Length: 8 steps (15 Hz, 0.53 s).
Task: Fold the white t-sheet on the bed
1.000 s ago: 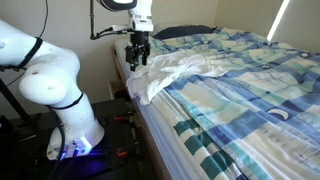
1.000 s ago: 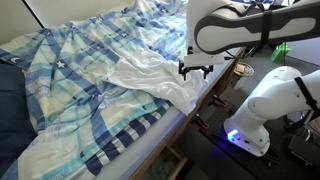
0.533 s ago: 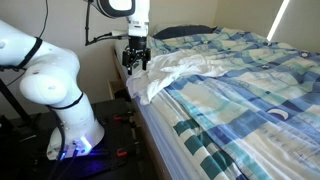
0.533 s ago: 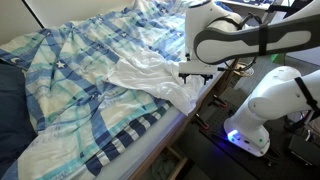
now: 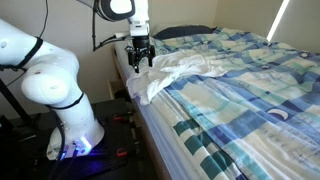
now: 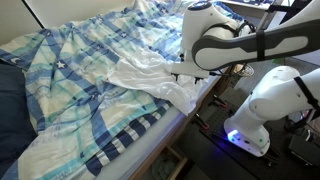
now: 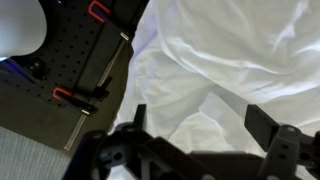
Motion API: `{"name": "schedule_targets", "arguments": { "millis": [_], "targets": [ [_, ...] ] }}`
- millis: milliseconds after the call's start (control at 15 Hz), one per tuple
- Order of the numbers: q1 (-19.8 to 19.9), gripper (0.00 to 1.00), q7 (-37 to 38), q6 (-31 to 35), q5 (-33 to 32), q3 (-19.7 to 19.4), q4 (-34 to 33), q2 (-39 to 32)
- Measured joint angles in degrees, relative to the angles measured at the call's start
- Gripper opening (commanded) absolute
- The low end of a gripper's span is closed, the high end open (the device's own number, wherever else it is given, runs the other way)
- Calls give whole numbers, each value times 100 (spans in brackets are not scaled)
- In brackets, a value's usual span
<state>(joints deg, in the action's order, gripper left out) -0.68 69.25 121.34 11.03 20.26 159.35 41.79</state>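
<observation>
1. Task item. The white sheet (image 5: 178, 68) (image 6: 148, 76) lies crumpled and unfolded on the bed (image 5: 152, 135) (image 6: 178, 150), on top of a blue-and-white checked cover (image 5: 255, 70) (image 6: 70, 70). It sits at the bed's edge, and part of it drapes over the side toward the floor. In an exterior view it is near a dark pillow (image 5: 186, 32) at the head end.

2. Claw. In both exterior views the claw (image 5: 141, 62) (image 6: 177, 72) points downward at the outer edge of the white sheet, right over the draped part. In the wrist view the claw (image 7: 195, 112) has its two dark fingers (image 7: 139, 118) spread wide, so we record it as open with nothing clamped. The white sheet (image 7: 225, 65) fills the space between and beyond them. We cannot tell from any view whether the fingers touch the cloth.

3. Surroundings. The white robot base (image 5: 62, 95) (image 6: 268, 110) stands on a dark board just beside the bed, with a blue light (image 5: 76, 150) (image 6: 232, 137) glowing at its foot. In the wrist view we note two red-handled clamps (image 7: 98, 12) on a dark perforated board (image 7: 75, 60) below the bed's edge.
</observation>
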Motion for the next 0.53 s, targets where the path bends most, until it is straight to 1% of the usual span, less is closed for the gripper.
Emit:
{"name": "schedule_targets", "arguments": {
  "millis": [267,533],
  "targets": [
    [-149,100,106,289,-6,117,0,-165],
    [-186,100,205,580,-50,152,0,-419]
  ]
}}
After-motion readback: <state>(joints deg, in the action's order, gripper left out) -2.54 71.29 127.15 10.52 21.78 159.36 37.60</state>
